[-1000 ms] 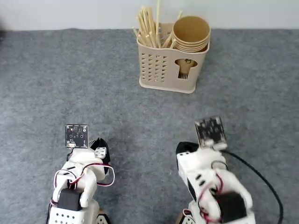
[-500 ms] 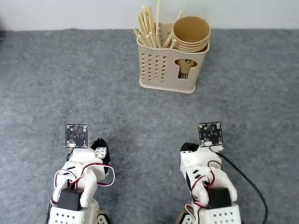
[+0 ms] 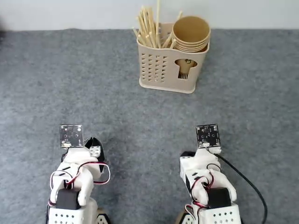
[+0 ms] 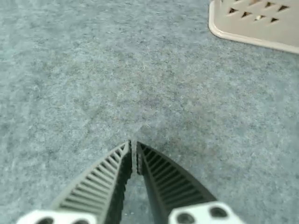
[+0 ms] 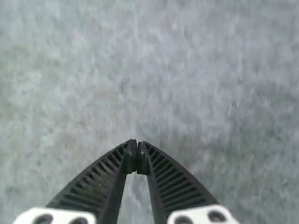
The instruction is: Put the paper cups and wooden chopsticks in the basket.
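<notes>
Paper cups (image 3: 190, 29): in the basket (image 3: 161, 70), beside wooden chopsticks (image 3: 148, 25).
My left pincer (image 4: 133, 156): tips together, empty.
My right pincer (image 5: 137, 156): tips together, empty, nearer the basket.

a grey felt-like mat (image 3: 70, 84) with a fine, mottled nap covers the table from the near edge to the far edge, lying flat and without folds. a pale, plain wall (image 3: 70, 14) runs as a narrow band behind the mat's far edge, and a small dark patch (image 3: 1, 33), too little to identify, sits where mat and wall meet at the far left. in the left wrist view a short pale fibre (image 4: 143, 68) lies on the nap.
</notes>
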